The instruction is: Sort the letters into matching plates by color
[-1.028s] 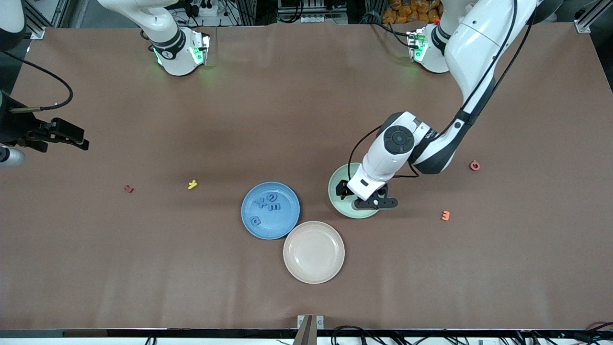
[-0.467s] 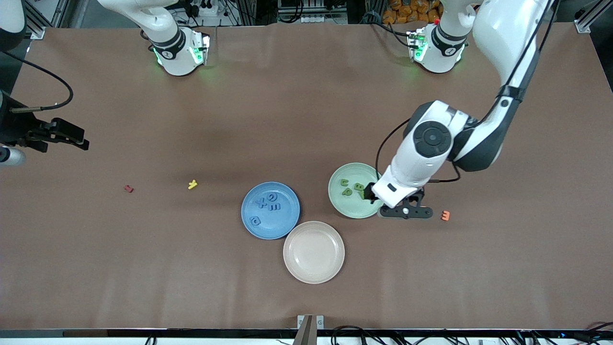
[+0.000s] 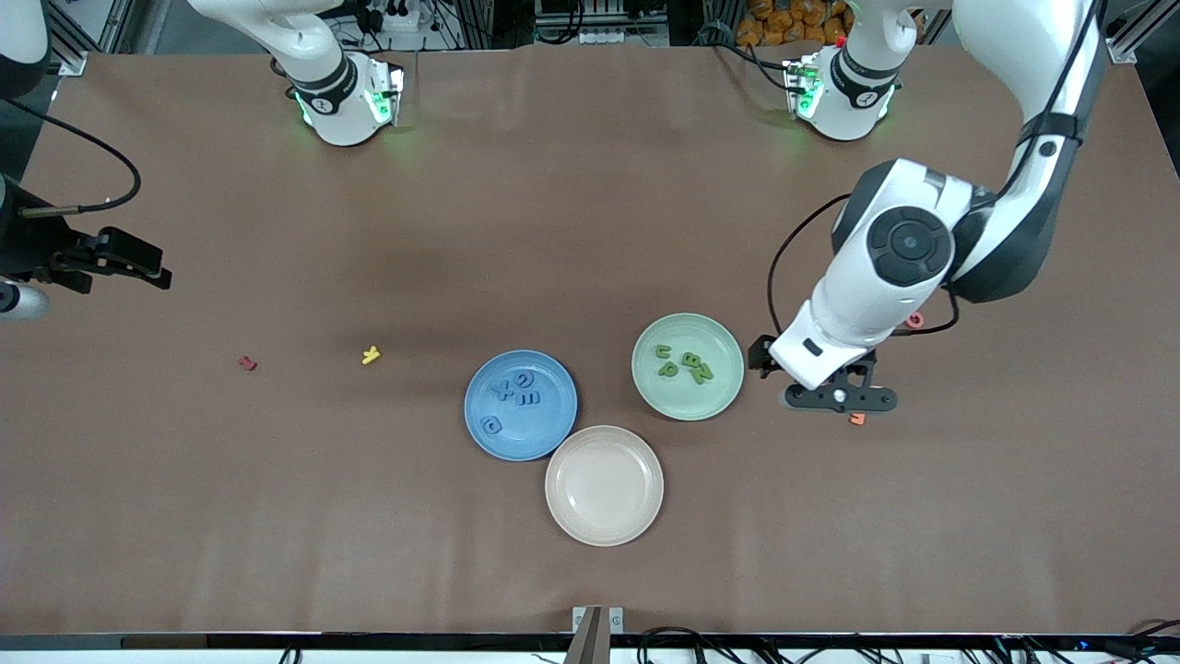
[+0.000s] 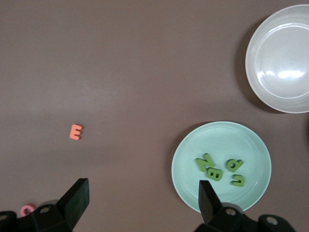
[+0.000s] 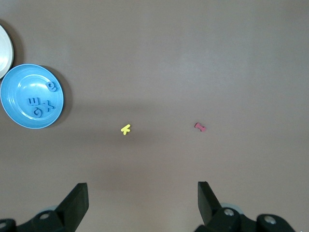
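The blue plate (image 3: 521, 433) holds several blue letters (image 3: 527, 398). Beside it, toward the left arm's end, the mint green plate (image 3: 714, 397) holds several dark green letters (image 3: 691, 360). My left gripper (image 3: 811, 369) hangs open over bare table just off the green plate's rim. The left wrist view shows the same green plate (image 4: 227, 137), its letters (image 4: 214, 173), and nothing in my left gripper (image 4: 143, 193). My right gripper (image 3: 138, 261) waits open at the right arm's end of the table. In its wrist view, my right gripper (image 5: 143, 191) is empty, with the blue plate (image 5: 19, 89) farther off.
A cream plate (image 3: 604, 485) lies nearer the front camera, touching the blue plate. A yellow letter (image 3: 371, 354) and a red one (image 3: 247, 363) lie toward the right arm's end. An orange letter (image 3: 857, 419) and a pink one (image 3: 914, 320) lie by the left hand.
The left arm has swung off the green plate toward its own end of the table, uncovering the green letters. The right arm has not moved.
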